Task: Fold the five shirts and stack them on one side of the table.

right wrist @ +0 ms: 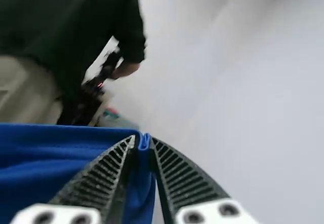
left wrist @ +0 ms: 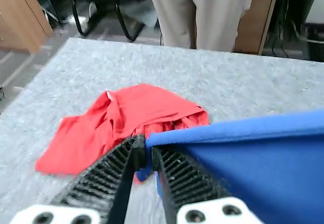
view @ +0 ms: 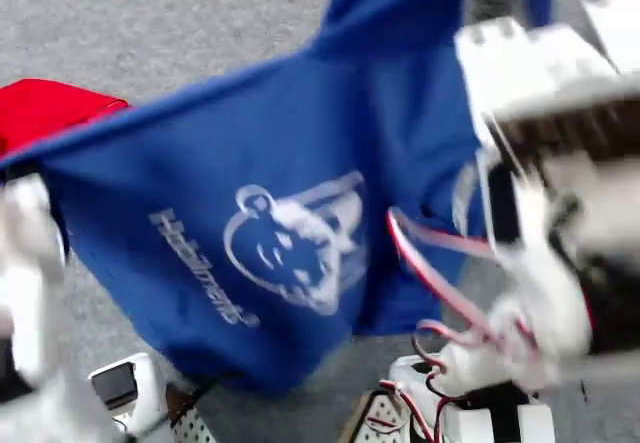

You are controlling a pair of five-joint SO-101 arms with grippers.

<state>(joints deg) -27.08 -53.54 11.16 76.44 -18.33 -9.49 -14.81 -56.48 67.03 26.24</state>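
1. Two shirts seen: one blue shirt (view: 250,193), stretched in the air over the table (view: 150,43).
2. Two claws, left gripper (left wrist: 147,155) and right gripper (right wrist: 143,150), each clamped on its edge.
3. One red shirt (left wrist: 121,120) lies on the table, apparently crumpled.

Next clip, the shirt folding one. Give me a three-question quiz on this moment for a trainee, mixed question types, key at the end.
1. True or false: the red shirt hangs in the air, off the table.
2. What does the left pincer grip? A. an edge of the blue shirt; B. the red shirt; C. nothing.
3. Fill in: the blue shirt is held by ___ pincers.
Key: 1. False: it lies crumpled on the table. 2. A. 3. Two: the right pincer is shut on it too.
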